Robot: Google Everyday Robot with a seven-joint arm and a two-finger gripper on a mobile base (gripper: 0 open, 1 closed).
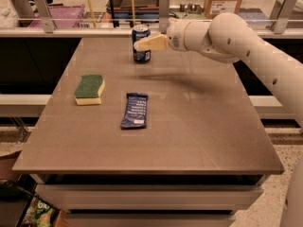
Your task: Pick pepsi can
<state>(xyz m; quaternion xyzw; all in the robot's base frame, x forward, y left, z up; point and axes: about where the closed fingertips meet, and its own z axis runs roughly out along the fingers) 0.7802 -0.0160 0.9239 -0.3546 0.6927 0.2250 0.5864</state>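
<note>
The pepsi can [141,30] is a small dark blue can with a silver top. It stands upright near the far edge of the brown table [189,126]. My gripper [138,44] reaches in from the right on a white arm [227,32] and is still short of the can, crossing in front of its middle. The can stands on the table.
A green and yellow sponge [89,89] lies at the left of the table. A flat dark blue snack wrapper [135,110] lies near the middle. A railing with posts [164,8] and shelves with boxes run behind the far edge.
</note>
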